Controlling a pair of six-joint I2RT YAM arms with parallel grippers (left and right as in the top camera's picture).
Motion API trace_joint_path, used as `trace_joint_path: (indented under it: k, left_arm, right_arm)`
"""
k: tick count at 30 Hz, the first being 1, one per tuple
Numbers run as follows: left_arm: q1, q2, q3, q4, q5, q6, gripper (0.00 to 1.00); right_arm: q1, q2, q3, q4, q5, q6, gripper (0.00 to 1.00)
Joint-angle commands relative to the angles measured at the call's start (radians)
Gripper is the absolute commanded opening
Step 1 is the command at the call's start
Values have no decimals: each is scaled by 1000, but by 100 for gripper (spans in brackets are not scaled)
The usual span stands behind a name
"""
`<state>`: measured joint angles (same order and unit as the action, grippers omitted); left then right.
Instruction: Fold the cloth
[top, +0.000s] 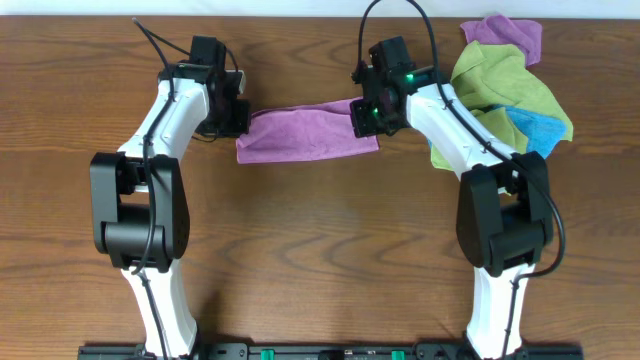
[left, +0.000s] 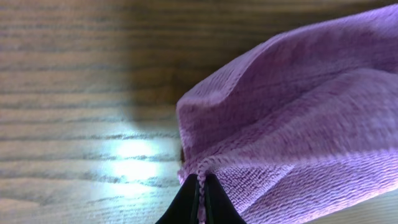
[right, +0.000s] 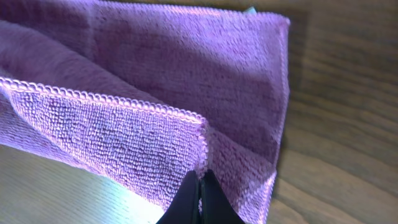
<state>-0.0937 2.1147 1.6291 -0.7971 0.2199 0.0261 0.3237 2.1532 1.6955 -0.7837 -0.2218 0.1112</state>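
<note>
Pinching a stitched corner of the cloth, the right gripper has its dark fingertips pressed together on the hem. A folded-over layer with a looped edge runs just ahead of them to the left, and a flatter lower layer stretches beyond it to a straight side edge. The left gripper is likewise clamped on the opposite end, its tips nipping the hem of a corner, while the lilac fabric swells up and away to one side in soft folds. Between the two grippers the cloth spans as a long doubled band over the wooden table. Farther out, behind the right gripper and well apart from the left one, sits a heap. It holds a lime-green cloth, a blue cloth at its outer side, and a second purple cloth at the far edge.
</note>
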Motion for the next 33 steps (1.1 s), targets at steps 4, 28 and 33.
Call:
trace_joint_path:
  k: [4, 28, 33]
  left_arm:
    - [3, -24, 0, -41, -176, 6, 6]
    - [3, -10, -27, -22, -101, 23, 6]
    - [3, -10, -31, 9, -96, 22, 6]
  right_arm:
    - [-41, 13, 9, -21, 61, -23, 1]
    - [-61, 65, -6, 3, 61, -19, 1]
    - [-62, 66, -6, 66, 66, -19, 1]
